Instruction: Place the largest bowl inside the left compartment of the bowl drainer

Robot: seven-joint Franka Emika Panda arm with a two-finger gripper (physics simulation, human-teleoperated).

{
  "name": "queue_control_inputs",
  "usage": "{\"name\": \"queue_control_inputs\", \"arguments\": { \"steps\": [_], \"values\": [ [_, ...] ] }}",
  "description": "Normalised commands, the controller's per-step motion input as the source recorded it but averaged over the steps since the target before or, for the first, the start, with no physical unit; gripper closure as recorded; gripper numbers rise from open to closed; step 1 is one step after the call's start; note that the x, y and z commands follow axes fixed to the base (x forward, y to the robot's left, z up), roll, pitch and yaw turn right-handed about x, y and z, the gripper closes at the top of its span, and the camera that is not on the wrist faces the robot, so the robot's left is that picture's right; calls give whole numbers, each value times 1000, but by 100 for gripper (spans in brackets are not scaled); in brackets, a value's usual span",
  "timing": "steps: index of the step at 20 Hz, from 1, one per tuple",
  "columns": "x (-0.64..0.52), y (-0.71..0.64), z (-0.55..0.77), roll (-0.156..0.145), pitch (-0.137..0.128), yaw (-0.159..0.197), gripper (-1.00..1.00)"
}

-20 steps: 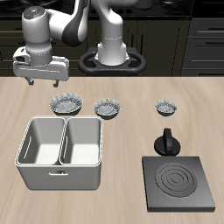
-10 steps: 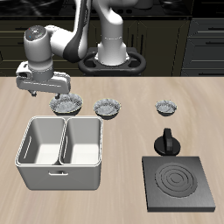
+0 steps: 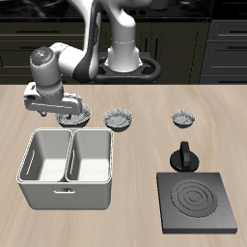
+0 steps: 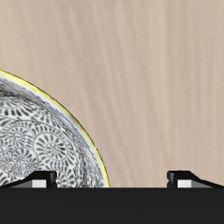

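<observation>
The largest bowl [image 3: 73,117], shallow, grey-and-white swirled with a smooth rim, sits on the wooden table [image 3: 145,135] just behind the light grey bowl drainer [image 3: 68,170]. My gripper [image 3: 60,107] hangs just over it, fingers spread apart, with the bowl off to one side between them. Both wells look free.

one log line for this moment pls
phase: reaching | gripper: open, above largest bowl | bowl drainer: both compartments empty
</observation>
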Motion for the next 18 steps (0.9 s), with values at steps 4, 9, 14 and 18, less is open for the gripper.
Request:
{"name": "queue_control_inputs", "arguments": {
  "steps": [4,9,14,18],
  "values": [
    [-45,97,-381,5,50,-8,100],
    [-12,10,31,2,-12,-11,100],
    [-31,25,182,-1,-27,5,100],
    [-24,14,237,-2,-32,14,100]
  ]
}}
